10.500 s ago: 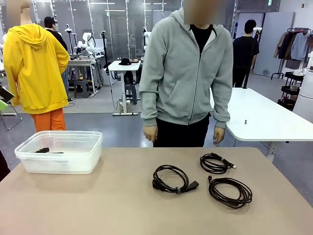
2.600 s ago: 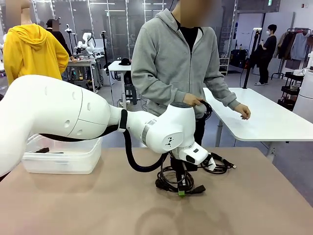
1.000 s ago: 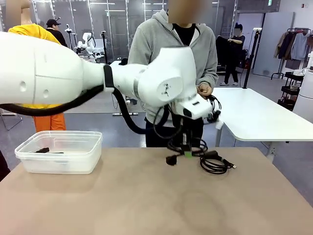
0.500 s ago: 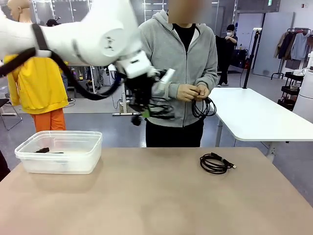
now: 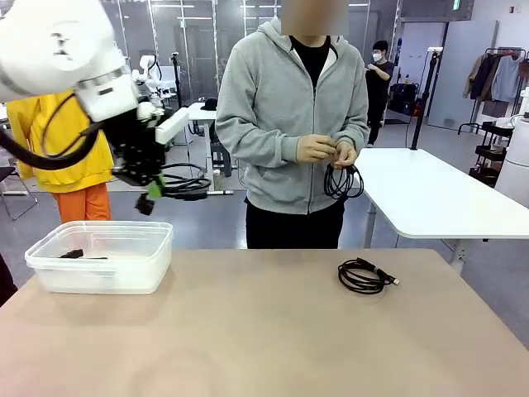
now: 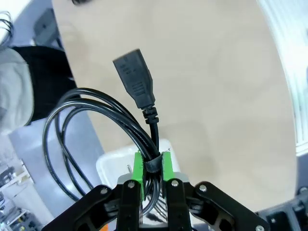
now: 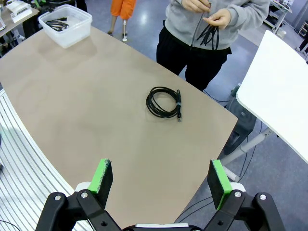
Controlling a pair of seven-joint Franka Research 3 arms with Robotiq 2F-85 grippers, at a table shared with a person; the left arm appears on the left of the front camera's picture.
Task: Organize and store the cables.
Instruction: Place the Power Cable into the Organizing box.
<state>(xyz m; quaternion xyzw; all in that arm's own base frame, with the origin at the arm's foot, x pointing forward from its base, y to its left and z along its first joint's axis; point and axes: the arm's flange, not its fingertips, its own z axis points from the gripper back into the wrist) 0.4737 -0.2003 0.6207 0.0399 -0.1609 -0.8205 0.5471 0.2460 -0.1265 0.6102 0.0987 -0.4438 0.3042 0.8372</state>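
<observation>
The left gripper (image 6: 152, 166) pinches a coiled cable (image 6: 136, 82) tight, so it hangs safely up by the tub (image 5: 99, 228) (ready to drop in, I'd guess). The right gripper (image 7: 160, 179) is spread wide and holds nothing. A second cable (image 5: 364, 277) waits on the table (image 5: 248, 331). The person's hands (image 5: 322, 150) hold a third cable (image 5: 341, 180). A moment ago the left arm was nearer the person.

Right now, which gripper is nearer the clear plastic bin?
Left. The left gripper, shut on a coiled cable, hangs in the air just above the bin's right side. The right gripper is open, above the table's opposite end, with the bin far off.
</observation>
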